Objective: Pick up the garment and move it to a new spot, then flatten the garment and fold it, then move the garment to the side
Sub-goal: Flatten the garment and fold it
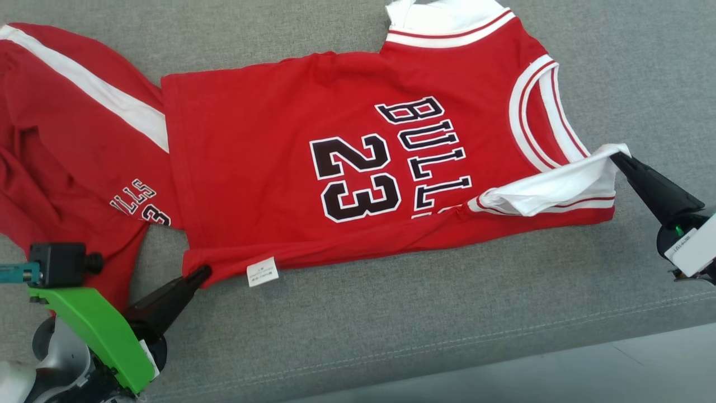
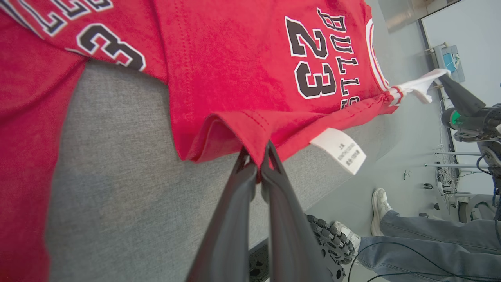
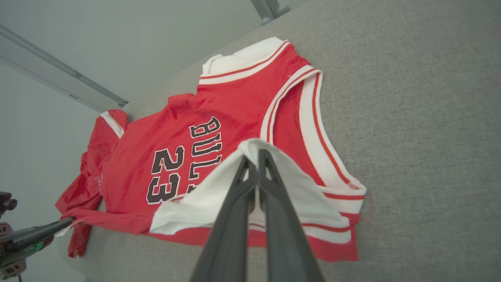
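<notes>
Both grippers are clamped tight on cloth, one at each end of the near edge. L gripper (image 1: 202, 273), bottom left in my head cam, pinches the near hem corner of the shirt (image 1: 279, 168). In the L wrist cam the red fabric is bunched right between the closed fingertips. Just beside that pinch a white care label (image 1: 262, 272) hangs off the hem.

R gripper (image 1: 616, 157), at the right edge, nips the tip of the near white sleeve (image 1: 554, 187). That sleeve is lifted and folded over onto the red body, hiding the bottom of the lettering. Btw the two grips, the near edge looks raised a bit off the grey padded surface (image 1: 447, 319).

Rest of the shirt lies flat, front up w/ "BULLS 23" showing. Its collar (image 1: 537, 112) points to the robot's right and the hem to its left. Farther back, the other white sleeve (image 1: 442, 17) sits at the top of the head cam.

Left of the hem and touching it lies a 2nd red piece w/ a white stripe, prob. shorts (image 1: 67, 129). Beyond the surface edge, the L wrist cam catches a person's jeans (image 2: 422, 243) and a pale shoe (image 2: 380, 203) on the floor.
</notes>
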Controlling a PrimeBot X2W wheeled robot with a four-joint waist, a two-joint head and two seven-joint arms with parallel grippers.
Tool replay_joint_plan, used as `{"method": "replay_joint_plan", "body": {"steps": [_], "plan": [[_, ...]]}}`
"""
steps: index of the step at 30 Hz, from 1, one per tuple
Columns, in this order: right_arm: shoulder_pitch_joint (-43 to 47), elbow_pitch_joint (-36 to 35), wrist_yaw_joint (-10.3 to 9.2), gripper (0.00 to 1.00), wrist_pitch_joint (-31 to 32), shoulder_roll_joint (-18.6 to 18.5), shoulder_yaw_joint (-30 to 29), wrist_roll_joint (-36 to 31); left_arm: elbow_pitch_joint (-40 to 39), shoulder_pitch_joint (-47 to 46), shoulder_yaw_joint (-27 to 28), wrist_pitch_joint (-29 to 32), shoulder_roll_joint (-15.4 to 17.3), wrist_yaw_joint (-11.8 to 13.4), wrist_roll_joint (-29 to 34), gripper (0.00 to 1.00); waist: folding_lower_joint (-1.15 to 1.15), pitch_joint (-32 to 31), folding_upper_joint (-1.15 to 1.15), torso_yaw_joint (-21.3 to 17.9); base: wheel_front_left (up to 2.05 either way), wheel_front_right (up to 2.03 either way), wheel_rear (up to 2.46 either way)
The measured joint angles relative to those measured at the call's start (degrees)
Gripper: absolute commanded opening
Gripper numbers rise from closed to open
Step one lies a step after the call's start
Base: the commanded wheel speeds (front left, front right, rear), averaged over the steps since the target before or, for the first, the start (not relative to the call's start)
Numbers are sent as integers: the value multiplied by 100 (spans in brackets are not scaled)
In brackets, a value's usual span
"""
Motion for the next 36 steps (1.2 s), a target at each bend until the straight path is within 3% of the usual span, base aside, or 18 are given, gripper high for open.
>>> {"method": "replay_joint_plan", "body": {"steps": [6, 26, 27, 28, 29, 30, 31, 36], "plan": [[-404, -75, -7, 0, 257, 25, 24, 77, -124, -463, 111, 438, 126, 249, -238, 0, 0, 285, 0, 32, 0, 0, 0], [-1276, 141, -176, 0, 510, 140, 129, -24, 230, -1329, 148, 1217, 232, 477, -566, 0, 0, 721, 0, -114, 0, 0, 0], [-1292, 162, -202, 0, 511, 168, 147, -48, 289, -1367, 121, 1251, 224, 500, -558, 20, 0, 737, 0, -113, 0, 0, 0], [-1329, 205, -224, 13, 511, 186, 172, -99, 375, -1407, 115, 1249, 211, 503, -544, 37, 0, 752, 0, -112, 0, 0, 0], [-1376, 245, -226, 43, 511, 203, 200, -142, 456, -1450, 110, 1249, 207, 504, -519, 78, 0, 764, 0, -112, 0, 0, 0], [-1422, 275, -245, 84, 510, 223, 223, -172, 538, -1502, 112, 1249, 190, 506, -494, 100, 0, 774, 0, -111, 0, 0, 0], [-1482, 297, -270, 100, 506, 250, 243, -241, 623, -1553, 105, 1250, 171, 526, -489, 100, 0, 783, 0, -112, 0, 0, 0], [-1736, 483, -319, 100, 453, 417, 352, -454, 1061, -1745, 116, 1210, 64, 556, -229, 100, 0, 803, 0, -123, 0, 0, 0]]}}
